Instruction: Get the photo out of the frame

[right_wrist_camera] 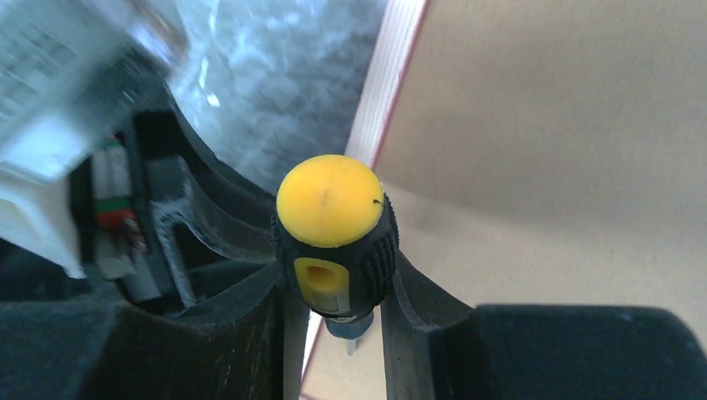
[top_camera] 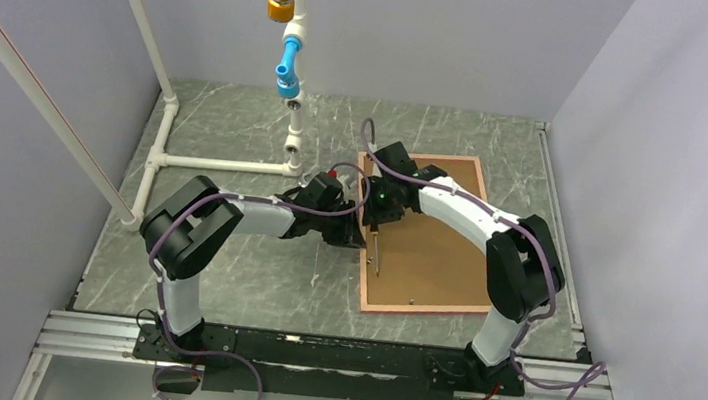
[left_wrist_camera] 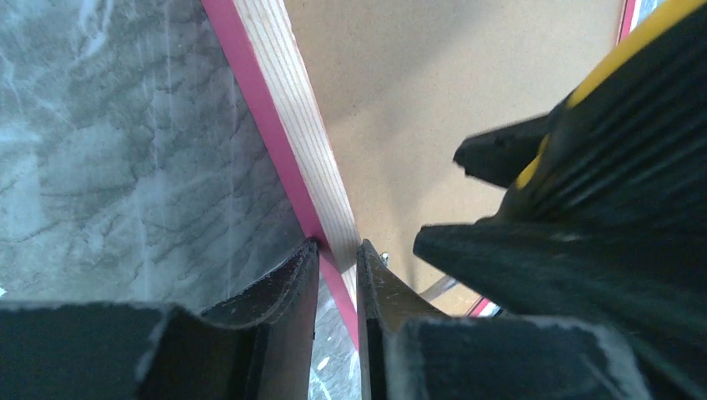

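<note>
The left pincer [left_wrist_camera: 338, 268] nips the frame [left_wrist_camera: 288, 142] by its rail — right pincer [right_wrist_camera: 338, 312], just beside it, grips a yellow-capped screwdriver [right_wrist_camera: 332, 218].

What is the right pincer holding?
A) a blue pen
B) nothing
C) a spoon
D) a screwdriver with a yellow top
D: the right pincer is shut on the screwdriver, whose yellow-capped black handle sits between its fingers.

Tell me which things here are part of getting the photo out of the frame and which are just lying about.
In use: frame, back up, edge clamped in left gripper; screwdriver in right gripper. The photo itself is hidden.
Lying about: white pipe structure at the back left.
</note>
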Action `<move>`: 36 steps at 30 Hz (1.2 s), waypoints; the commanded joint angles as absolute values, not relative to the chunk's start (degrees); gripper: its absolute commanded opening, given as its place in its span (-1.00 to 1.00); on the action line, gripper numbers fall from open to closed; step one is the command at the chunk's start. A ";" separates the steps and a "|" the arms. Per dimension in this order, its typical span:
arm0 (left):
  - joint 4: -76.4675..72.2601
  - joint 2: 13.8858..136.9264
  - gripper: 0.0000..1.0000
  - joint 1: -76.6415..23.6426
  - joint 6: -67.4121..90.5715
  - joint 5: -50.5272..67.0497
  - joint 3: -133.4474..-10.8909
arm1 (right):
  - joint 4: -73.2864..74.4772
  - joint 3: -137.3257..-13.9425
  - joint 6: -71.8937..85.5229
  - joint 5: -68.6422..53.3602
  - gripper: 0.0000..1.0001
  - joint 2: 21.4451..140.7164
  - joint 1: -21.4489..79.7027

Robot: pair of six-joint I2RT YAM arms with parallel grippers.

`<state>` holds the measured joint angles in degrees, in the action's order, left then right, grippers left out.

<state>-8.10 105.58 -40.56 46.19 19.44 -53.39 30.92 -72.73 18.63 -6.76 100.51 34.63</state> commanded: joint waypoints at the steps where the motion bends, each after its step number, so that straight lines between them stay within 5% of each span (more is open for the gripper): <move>1: -1.59 108.81 -0.51 -40.33 42.87 13.62 -52.64 | 38.26 -75.34 16.72 -0.99 -1.00 100.43 35.42; 9: -0.98 106.12 -0.43 -40.16 40.04 14.65 -53.27 | 34.52 -72.88 19.76 -4.12 -1.00 88.70 35.06; 20: 1.28 97.19 0.09 -42.89 39.38 11.29 -50.90 | 30.46 -63.72 24.83 -4.27 -1.00 77.53 33.58; 23: 6.47 95.79 0.36 -47.04 42.45 5.65 -51.73 | 30.07 -60.55 25.74 -3.23 -1.00 74.46 33.57; 36: 14.14 102.98 0.14 -56.37 47.55 0.19 -56.14 | 30.99 -48.43 31.68 2.99 -1.00 56.47 33.36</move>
